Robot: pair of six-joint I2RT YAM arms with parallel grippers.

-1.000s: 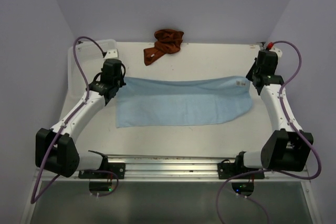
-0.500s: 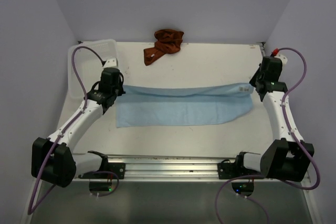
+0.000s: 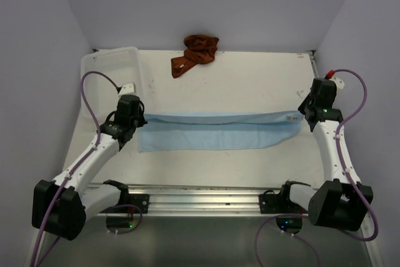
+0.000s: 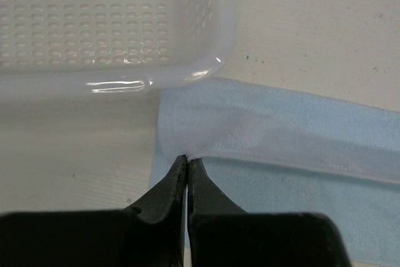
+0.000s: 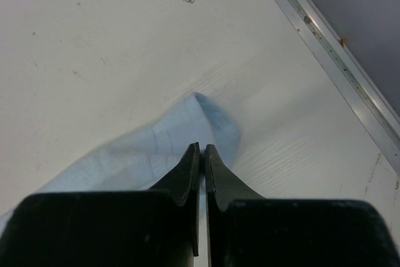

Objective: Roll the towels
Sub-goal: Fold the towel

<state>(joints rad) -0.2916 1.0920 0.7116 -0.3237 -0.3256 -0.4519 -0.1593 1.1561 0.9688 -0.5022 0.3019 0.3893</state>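
Two far corners of the blue towel [image 3: 215, 132] are pinched by the closed left gripper [image 4: 187, 161] and right gripper [image 5: 202, 148] above the tabletop [image 3: 250, 85]; the rust towel [image 3: 195, 53] is bunched at the far edge.

A light sky-blue soft cloth towel [image 3: 219, 134] lies stretched long from left to right across the middle of the white table [image 3: 250, 85], its far edge doubled over toward the near side. A rust reddish-brown cloth towel [image 3: 195, 54] sits crumpled at the table's far edge, well apart.
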